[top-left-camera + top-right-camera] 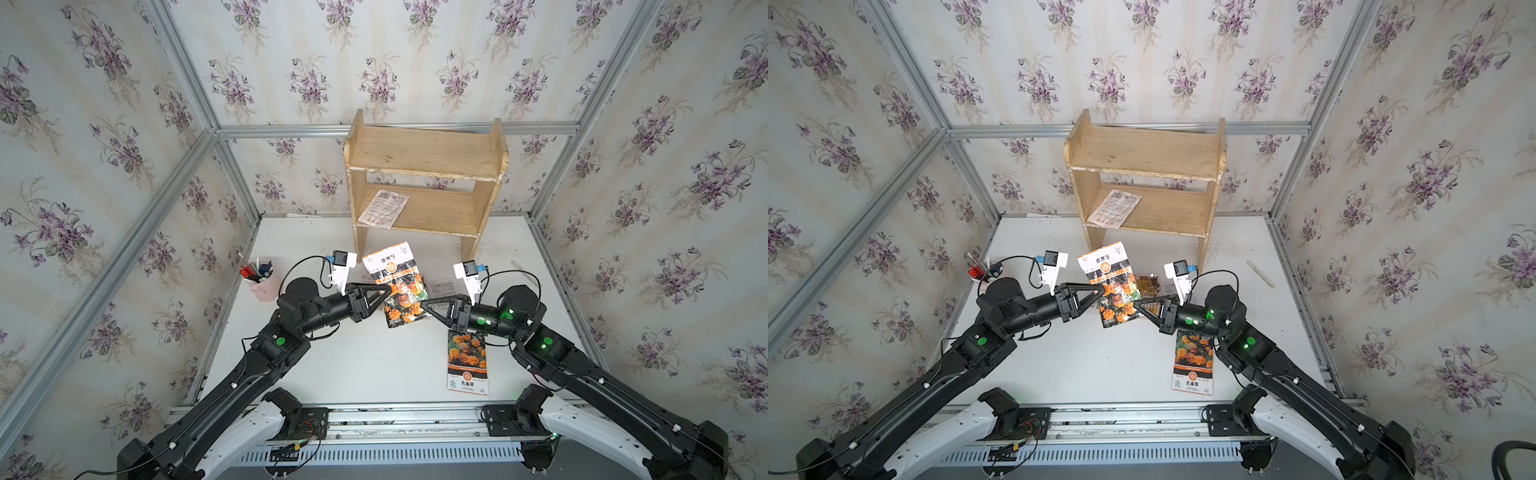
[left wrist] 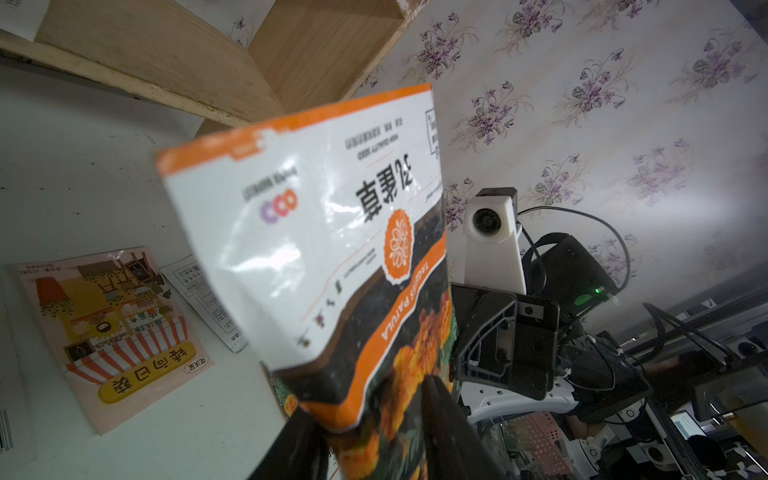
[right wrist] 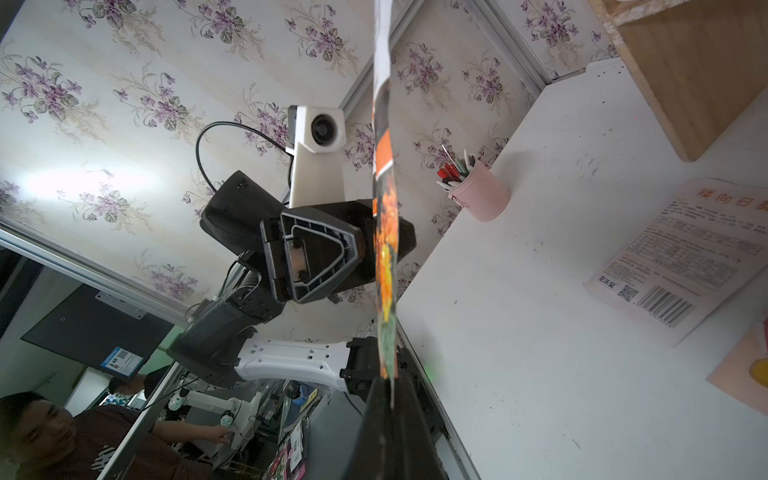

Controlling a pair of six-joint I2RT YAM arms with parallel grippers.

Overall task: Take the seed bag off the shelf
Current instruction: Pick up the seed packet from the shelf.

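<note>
One bag (image 1: 392, 270) hangs upright in the air, off the shelf (image 1: 424, 153) and in front of it, above the table (image 1: 353, 365). The right gripper (image 1: 424, 305) is clamped on its right edge, low down. The left gripper (image 1: 388, 289) straddles the opposite edge with a finger on each face, but I cannot tell whether it pinches yet.

This looks like a hand-over, with the removal itself done. To do it well, the left jaws should bite squarely on the flat panel, not on the thin rim. The right should let go only once that grip is firm, since the glossy film could slip or fold. The bag should be kept clear of the shelf front and set down on bare table.

Counted:
- Two grippers.
- One shelf with two tiers, the top one bare.
- Six packets in all: the held bag, one face-down (image 1: 384, 208) on the lower tier, a marigold one (image 1: 467, 361) by the right arm, a sunflower one (image 2: 112, 332), a face-down one beside it and a white-backed one (image 3: 681, 266) on the table.
- One pink cup (image 1: 262, 282) of pens.
- One white stick (image 1: 1260, 274).
</note>
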